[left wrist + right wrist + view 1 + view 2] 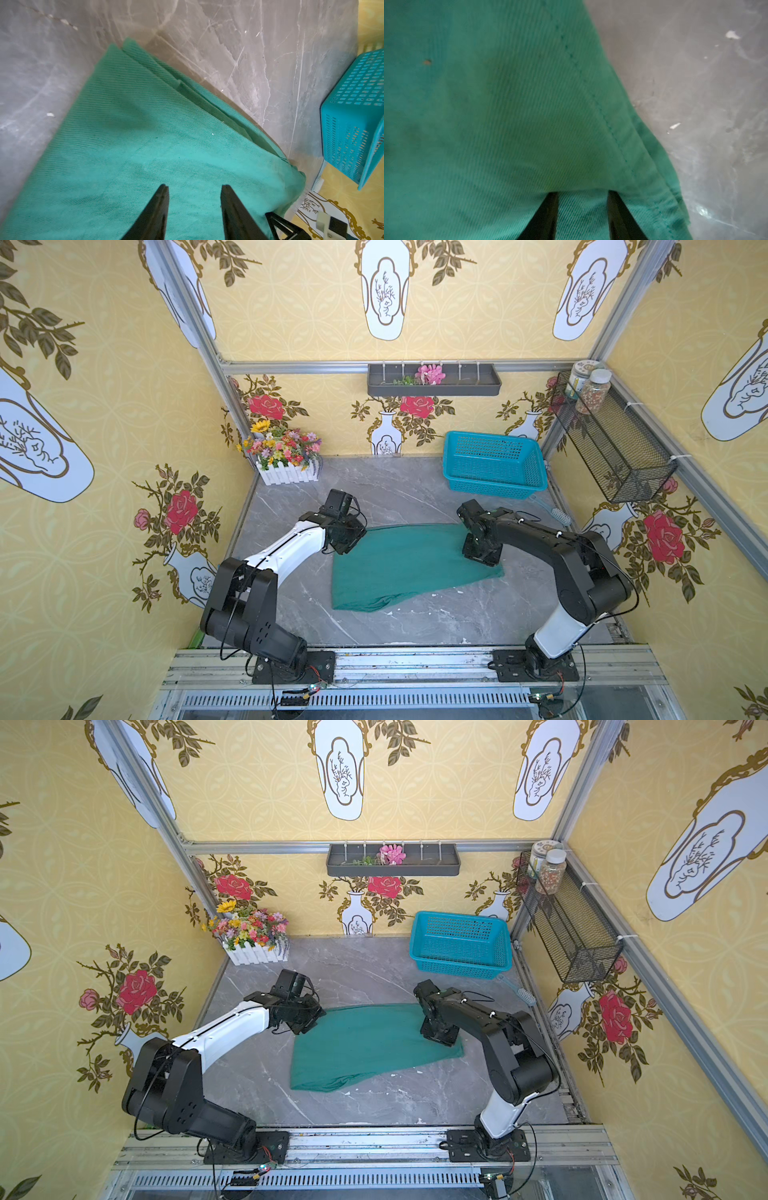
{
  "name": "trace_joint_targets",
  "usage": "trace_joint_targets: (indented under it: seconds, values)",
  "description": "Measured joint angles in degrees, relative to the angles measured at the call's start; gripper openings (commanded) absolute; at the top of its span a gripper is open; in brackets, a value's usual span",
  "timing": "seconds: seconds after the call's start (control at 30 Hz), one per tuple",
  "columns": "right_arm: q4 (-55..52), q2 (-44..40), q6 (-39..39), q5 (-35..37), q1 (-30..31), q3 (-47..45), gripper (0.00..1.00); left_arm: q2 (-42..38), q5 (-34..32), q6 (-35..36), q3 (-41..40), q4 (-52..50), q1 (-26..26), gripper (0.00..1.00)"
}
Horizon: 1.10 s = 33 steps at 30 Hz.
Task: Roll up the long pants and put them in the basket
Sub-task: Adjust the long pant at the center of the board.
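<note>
Teal pants (pixel 407 560) lying flat mid-table (pixel 415 626), folded into a wide slab, not rolled yet. Left gripper (pixel 194 186) hovering over the far left corner, jaws apart, nothing pinched. Right gripper (pixel 583 192) at the near right corner, jaws apart too, tips tucked under a fold; can't tell whether pinching cloth. Probably best to catch both corners of the same edge, stay level, then turn it over tight and even, or expect a lopsided cone.

Containers: planter (pixel 286 475) stuffed with flowers, wall tray (pixel 434 387) with a pink bloom and greens, basket (pixel 494 485) looking empty, rack (pixel 615 448) holding two jars (pixel 590 391).
</note>
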Motion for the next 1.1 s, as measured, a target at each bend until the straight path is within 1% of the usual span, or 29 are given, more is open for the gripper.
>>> trace_joint_targets:
  seconds: [0.13,0.2,0.37,0.5,0.57,0.63,0.73,0.8,0.87,0.93,1.03,1.1]
  values:
    - [0.1,5.1,-3.8,1.6,0.7,4.7,0.47,-3.2,-2.6,0.8,-0.9,-1.8,0.4,0.44]
    - [0.7,8.0,-6.3,2.3,1.3,7.9,0.48,-5.0,-5.0,1.2,-1.2,-3.2,0.4,0.44]
    - [2.3,14.5,-11.5,3.7,3.2,17.4,0.59,-9.1,-9.6,2.1,-1.9,-7.5,0.4,0.44]
    - [5.9,18.6,-16.1,-0.2,4.7,24.6,0.64,-11.3,-9.8,2.4,-4.5,-9.1,0.4,0.44]
    - [6.8,18.2,-17.4,-2.6,5.8,25.9,0.66,-11.1,-8.8,2.7,-5.6,-9.0,0.7,0.43]
    - [6.6,15.8,-18.2,-3.4,7.5,26.0,0.66,-9.9,-6.6,3.6,-5.8,-8.0,1.6,0.43]
    - [5.6,12.5,-16.3,-2.1,10.2,25.9,0.62,-6.1,-2.3,6.0,-4.1,-5.9,3.8,0.43]
    - [4.9,11.0,-13.2,-1.0,11.7,23.5,0.58,-1.8,-0.4,8.1,0.2,-5.4,4.9,0.42]
    - [2.9,9.2,-9.5,-0.1,11.8,19.2,0.54,1.4,-0.4,10.3,4.3,-4.8,5.6,0.39]
    - [1.6,8.2,-6.9,0.2,11.0,16.6,0.49,3.9,-0.4,11.5,6.8,-4.6,6.5,0.33]
    - [2.1,7.6,-4.3,0.1,9.4,15.4,0.45,7.1,-2.5,12.5,8.0,-5.8,9.1,0.29]
    - [2.4,8.1,-3.7,0.1,8.6,15.8,0.39,8.1,-4.7,12.4,8.1,-7.1,10.5,0.28]
